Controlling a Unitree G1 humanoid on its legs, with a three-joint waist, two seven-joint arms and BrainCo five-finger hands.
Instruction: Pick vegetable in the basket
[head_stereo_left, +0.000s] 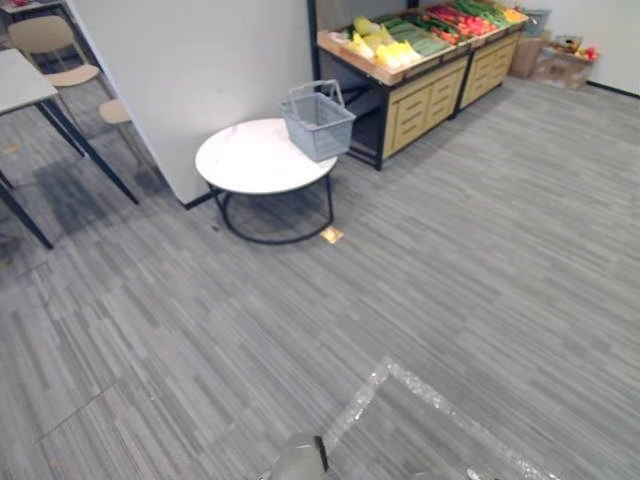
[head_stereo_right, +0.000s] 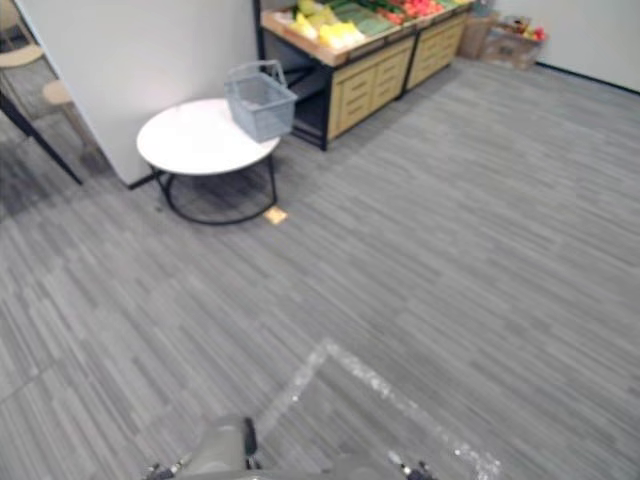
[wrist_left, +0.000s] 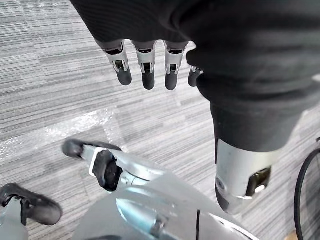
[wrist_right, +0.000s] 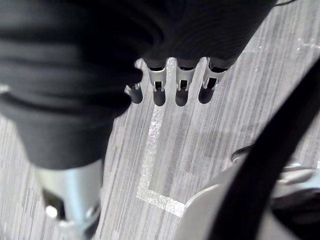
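A: Lighting status?
B: I see even, bright room light. The table (head_stereo_left: 250, 160) top shines white; a soft shadow lies under it.
A: Glare?
B: The tape (wrist_right: 149, 160) on the floor (head_stereo_left: 500, 250) glints past my right hand (wrist_right: 182, 82).

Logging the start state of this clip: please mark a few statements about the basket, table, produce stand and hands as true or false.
1. The grey-blue plastic basket stands on the round white table. True.
2. The left hand holds a vegetable. False: its fingers hang straight above the grey floor and hold nothing.
3. The yellow, green and red vegetables lie on the wooden produce stand beyond the table. True.
4. The right hand grips the basket's handle. False: its fingers are straight and empty, above the floor and far from the basket.
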